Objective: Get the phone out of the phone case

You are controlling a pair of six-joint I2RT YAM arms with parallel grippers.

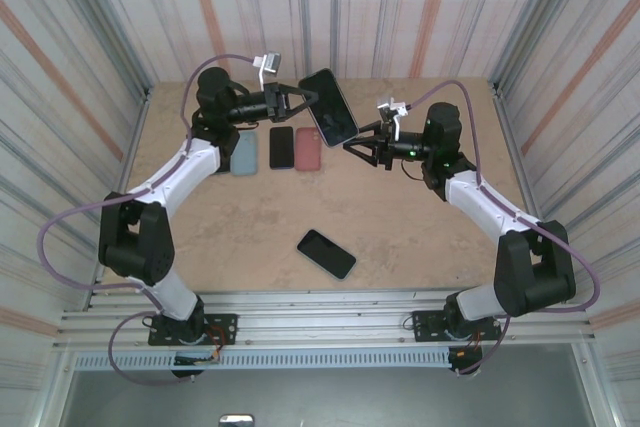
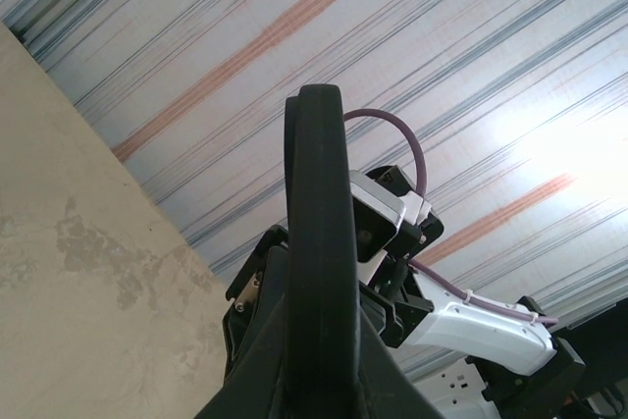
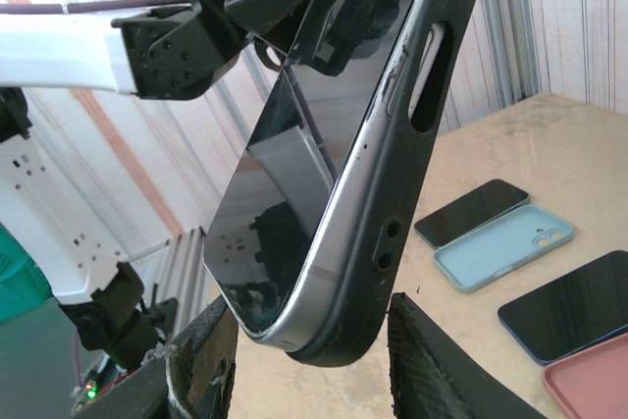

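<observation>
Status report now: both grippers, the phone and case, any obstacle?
Left gripper shut on cased phone, held aloft. Right gripper straddles its lower corner, grip unclear. Other phones lie on table, apart.

Past the right wrist view's upper edge we lose the top of the phone (image 3: pixel 285 213) and its phone case (image 3: pixel 407 183). The pink case (image 3: pixel 594 385) is cut at that view's lower right corner. Whether the right gripper (image 3: pixel 309 326) presses the phone case or merely flanks it, we cannot tell.
</observation>
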